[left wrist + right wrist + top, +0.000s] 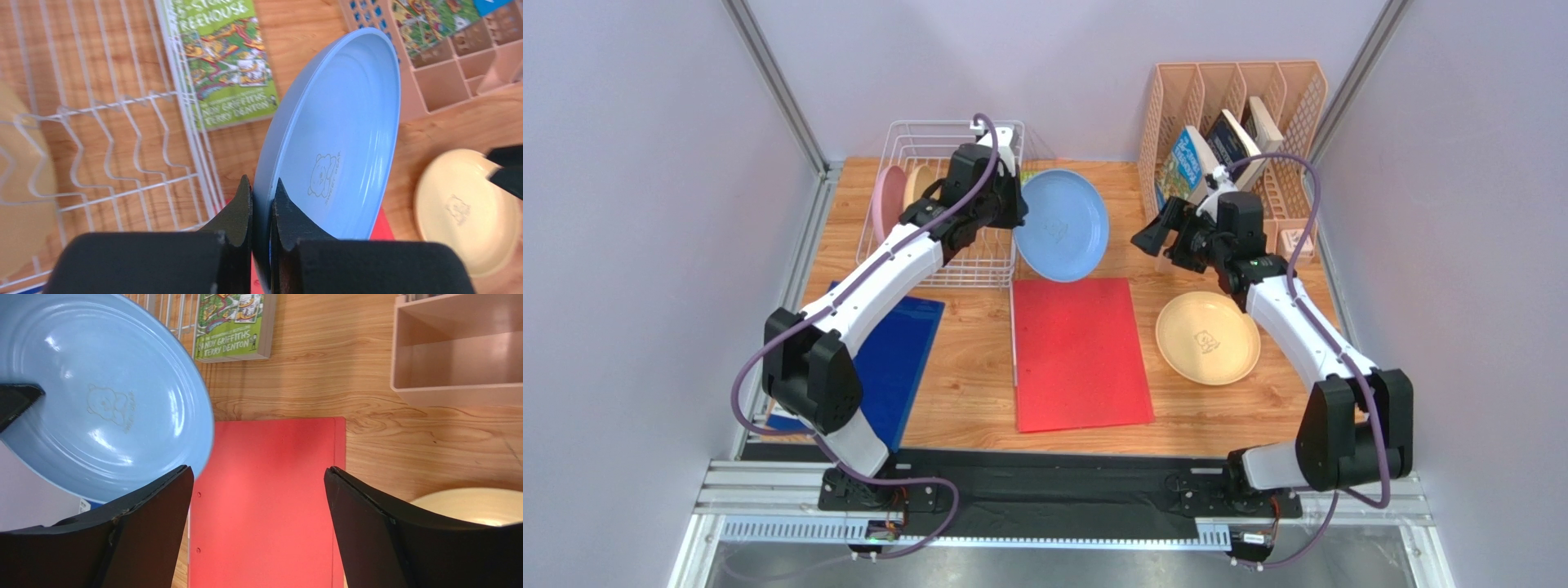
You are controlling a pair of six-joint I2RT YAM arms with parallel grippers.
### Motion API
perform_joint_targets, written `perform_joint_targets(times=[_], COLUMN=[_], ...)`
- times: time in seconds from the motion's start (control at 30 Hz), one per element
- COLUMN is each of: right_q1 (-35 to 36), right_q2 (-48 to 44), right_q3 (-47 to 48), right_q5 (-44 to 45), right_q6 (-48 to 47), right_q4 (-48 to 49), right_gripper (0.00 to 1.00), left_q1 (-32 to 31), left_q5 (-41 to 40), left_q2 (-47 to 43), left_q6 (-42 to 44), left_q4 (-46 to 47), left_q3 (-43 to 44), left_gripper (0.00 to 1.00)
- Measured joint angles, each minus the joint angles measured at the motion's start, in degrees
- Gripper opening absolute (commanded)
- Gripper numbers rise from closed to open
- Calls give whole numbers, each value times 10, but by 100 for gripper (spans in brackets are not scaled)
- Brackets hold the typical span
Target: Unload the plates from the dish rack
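The left pincer (263, 190) is pinching the rim of the round matte light blue plate (344, 141), its jaws nearly closed on the thin edge, and is holding the plate tilted on edge in the air just right of the rectangular white wire dish rack (891, 135) and above the far end of the flat red folder (1079, 355). The right pincer (258, 474) is hovering near the plate's other side with its jaws standing wide and gripping nothing, the plate's face turning toward it. Inside the rack a round pink plate (887, 196) is standing between the dividers, and beside it what seems to be a pale yellow plate (918, 184), half hidden by the left arm. Another pale yellow round plate (1208, 337) is lying flat on the wooden bench (965, 392) just right of the red folder, under the right arm. A dark blue folder (903, 349) is lying beneath the left arm, a green paperback book (224, 58) is lying flat just beside the rack's far corner, and a peach plastic slotted organizer (1173, 98) holding leaning books (1222, 141) is standing at the far right.
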Motion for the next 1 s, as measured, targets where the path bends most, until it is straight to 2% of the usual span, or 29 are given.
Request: perform_joint_targets(times=[0.2, 0.27, 0.3, 0.33, 0.4, 0.43, 0.47, 0.5, 0.53, 0.57, 0.63, 0.67, 0.73, 0.77, 0.87, 1.0], right_q1=[17, 25, 28, 31, 37, 40, 41, 43, 43, 41, 39, 39, 38, 38, 22, -20], right_q2=[48, 63, 69, 75, 89, 93, 96, 96, 96, 96, 94, 90, 71, 58, 3, -87], right_q3=[20, 26, 28, 29, 33, 35, 36, 37, 37, 37, 37, 37, 29, 22, -6, -61], right_q5=[-29, -37, -40, -44, -52, -56, -62, -62, -67, -71, -63, -54, -9, 12, 81, 155], right_q6=[17, 20, 21, 23, 24, 27, 27, 34, 34, 38, 37, 32, 24, 21, 18, 36], right_q4=[38, 48, 52, 56, 64, 66, 67, 65, 63, 64, 57, 51, 26, 8, -55, -124], right_gripper=[82, 77, 71, 52, 27, 0, 0, 0, 0, 0, 0, 0, 0, 0, 0, 0], left_q1=[0, 0, 0, 0, 0, 0, 0, 1, 5, 9, 8, 7, 4, 3, 0, -2], left_q5=[70, 86, 94, 101, 112, 111, 111, 105, 105, 111, 113, 110, 101, 94, 62, 0], left_q2=[0, 0, 0, 0, 0, 1, 2, 3, 3, 3, 4, 4, 4, 4, 4, -11], left_q6=[-38, -47, -51, -55, -60, -60, -60, -58, -59, -64, -64, -62, -56, -52, -34, -3], left_q4=[28, 40, 45, 51, 59, 60, 61, 63, 64, 66, 65, 65, 64, 64, 57, 51], left_q3=[-5, -6, -7, -9, -12, -15, -19, -24, -29, -33, -35, -35, -35, -35, -35, -45], left_gripper=[0, 0, 0, 0, 0, 0, 0, 7, 20, 47, 65, 78, 86, 94, 98, 99])
